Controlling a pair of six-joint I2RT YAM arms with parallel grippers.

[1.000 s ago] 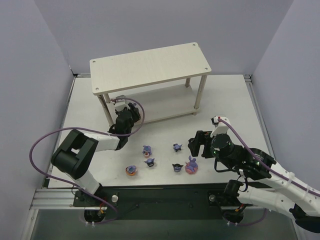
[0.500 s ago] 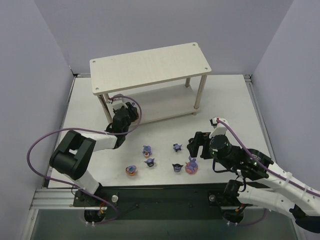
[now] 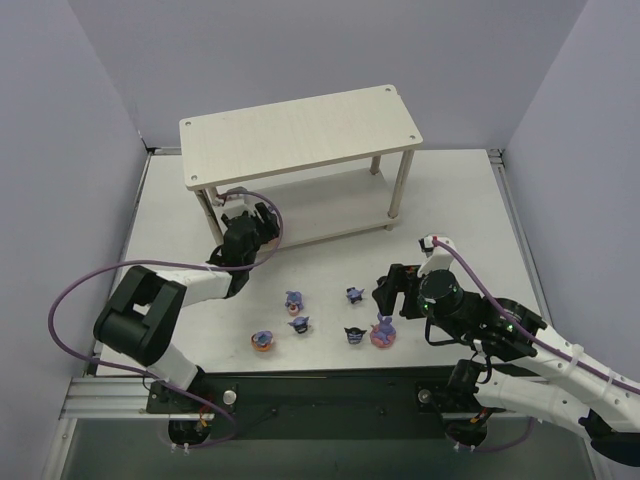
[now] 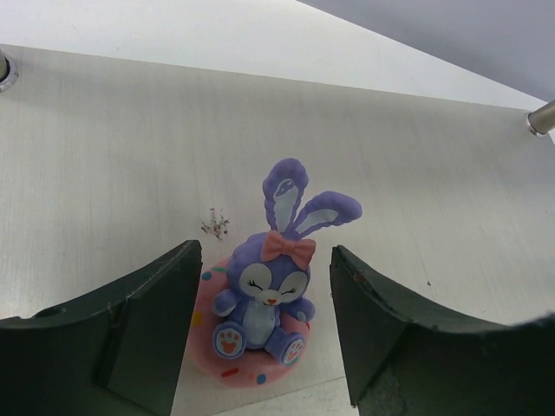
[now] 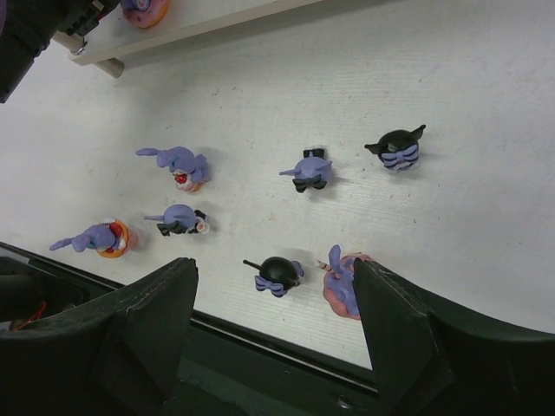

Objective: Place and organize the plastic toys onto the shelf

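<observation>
A purple-blue bunny on a pink round base stands upright on the lower board of the beige shelf. My left gripper is open around it, with a gap on each side. In the top view the left gripper reaches under the shelf's left end. Several more plastic toys lie on the table, among them a dark figure and a pink-based bunny. My right gripper hovers open above these two, and the top view shows it beside the group.
Other toys stand further left: a bunny, a small one and an orange-based one. Another dark figure is near the right gripper. The black base rail runs just before the toys. The shelf's right legs stand behind.
My left gripper has opened and let go of the bunny, which now stands on the lower shelf board. The left wrist has edged slightly left. The right arm has shifted slightly left.
</observation>
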